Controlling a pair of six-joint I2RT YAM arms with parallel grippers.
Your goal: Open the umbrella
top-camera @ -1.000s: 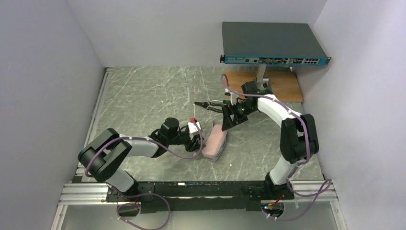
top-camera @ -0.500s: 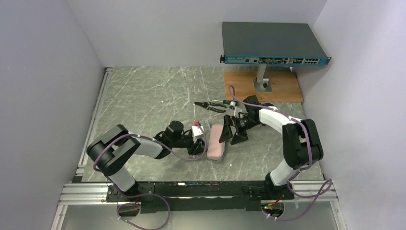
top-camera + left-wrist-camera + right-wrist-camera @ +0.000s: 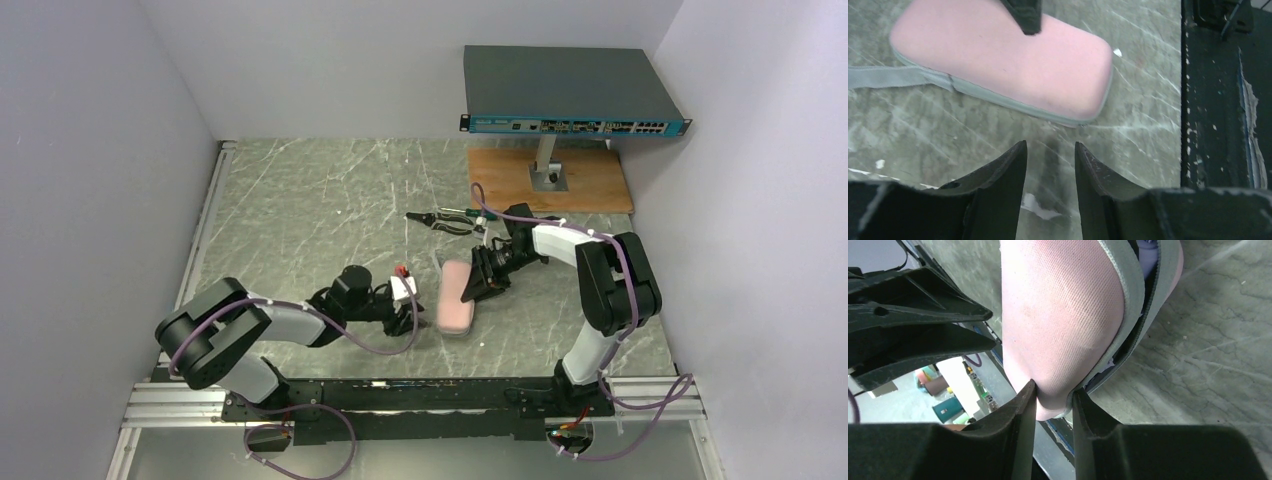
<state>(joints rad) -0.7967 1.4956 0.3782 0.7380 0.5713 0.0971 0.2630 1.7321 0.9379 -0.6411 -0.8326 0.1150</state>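
- A black mounting rail (image 3: 400,395) ran along the near edge of the grey-green marbled tabletop (image 3: 300,200).
- Just beyond it, the left gripper (image 3: 1050,147) hung low over the marble, its fingers parted around nothing.
- The umbrella (image 3: 457,296) lay just beside it, centre-near: a pink, grey-edged bundle, possibly zipped inside a case.
- The right gripper (image 3: 1053,390) pinched its pink fabric from the right.
- Pliers (image 3: 440,220) lay farther back.
- Bare marble stretched across the far left.
- A wooden board (image 3: 590,180) under a post-mounted network switch (image 3: 565,90) filled the far right.
- Pale walls (image 3: 100,150) closed three sides.
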